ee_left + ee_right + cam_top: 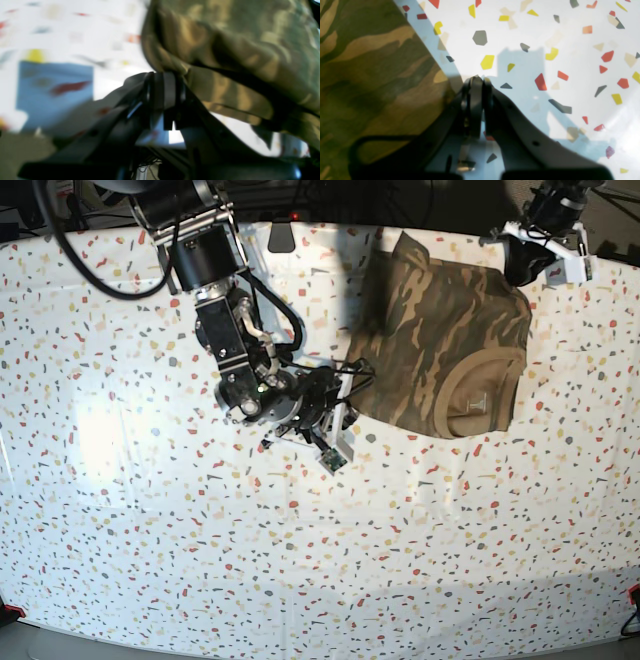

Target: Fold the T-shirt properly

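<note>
The camouflage T-shirt (440, 330) lies bunched at the back right of the table, its tan collar (480, 395) toward the front. My left gripper (523, 280) is at the shirt's far right corner. In the left wrist view this gripper (165, 82) is shut on a fold of the T-shirt (237, 45), which drapes over its tips. My right gripper (350, 380) sits at the shirt's front left edge. In the right wrist view the right gripper (476, 81) is shut, with the T-shirt (370, 75) touching its left side; whether cloth is pinched I cannot tell.
A white speckled table cover (150, 530) spans the whole surface. The right arm's body (250, 380) reaches in from the back left, with cables trailing around it. The table's back edge (300, 222) runs just behind the shirt.
</note>
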### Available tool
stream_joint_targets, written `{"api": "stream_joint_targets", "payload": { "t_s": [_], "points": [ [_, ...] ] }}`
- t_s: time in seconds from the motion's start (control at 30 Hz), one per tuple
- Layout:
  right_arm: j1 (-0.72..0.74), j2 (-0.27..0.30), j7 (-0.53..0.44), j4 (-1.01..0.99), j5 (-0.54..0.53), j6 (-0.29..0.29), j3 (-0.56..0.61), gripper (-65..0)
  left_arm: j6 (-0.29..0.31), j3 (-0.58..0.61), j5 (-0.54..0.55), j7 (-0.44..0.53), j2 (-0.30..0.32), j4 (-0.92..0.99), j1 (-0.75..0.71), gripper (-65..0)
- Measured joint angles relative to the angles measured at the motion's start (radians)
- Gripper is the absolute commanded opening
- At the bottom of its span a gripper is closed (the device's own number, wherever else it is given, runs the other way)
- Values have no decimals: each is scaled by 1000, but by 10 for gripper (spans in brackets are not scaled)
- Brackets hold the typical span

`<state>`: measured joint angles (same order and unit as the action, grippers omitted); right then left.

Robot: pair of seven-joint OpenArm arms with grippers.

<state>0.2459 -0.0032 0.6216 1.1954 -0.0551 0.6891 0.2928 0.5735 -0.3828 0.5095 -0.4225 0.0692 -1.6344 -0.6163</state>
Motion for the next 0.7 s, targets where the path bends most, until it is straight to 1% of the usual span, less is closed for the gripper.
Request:
{"api": "stream_joint_targets", "payload": {
  "t_s": [0.07,0.1,0.27,0.4,0.53,0.7],
  "points": [
    [0,0,0,0,0,0,0,-650,-1,25,-14,-16,-3,0,27,-585],
    [0,0,0,0,0,0,0,-650,-16,34,-16,-26,-6,3,43,-585],
    [-8,14,-5,4,-4,0,0,-650,-64,63,-102,-41,-8,16,140,-585],
    [-38,35,-8,46,-2,0,2,-650,-69,64,-159,-53,-9,45,220,-585],
    [-96,53,8,130,-1,-1,2,-650,-72,64,-200,-50,-9,118,326,-585],
    [-191,48,16,242,7,-5,1,-650,-65,63,-185,-27,-5,245,447,-585]
  ]
}}
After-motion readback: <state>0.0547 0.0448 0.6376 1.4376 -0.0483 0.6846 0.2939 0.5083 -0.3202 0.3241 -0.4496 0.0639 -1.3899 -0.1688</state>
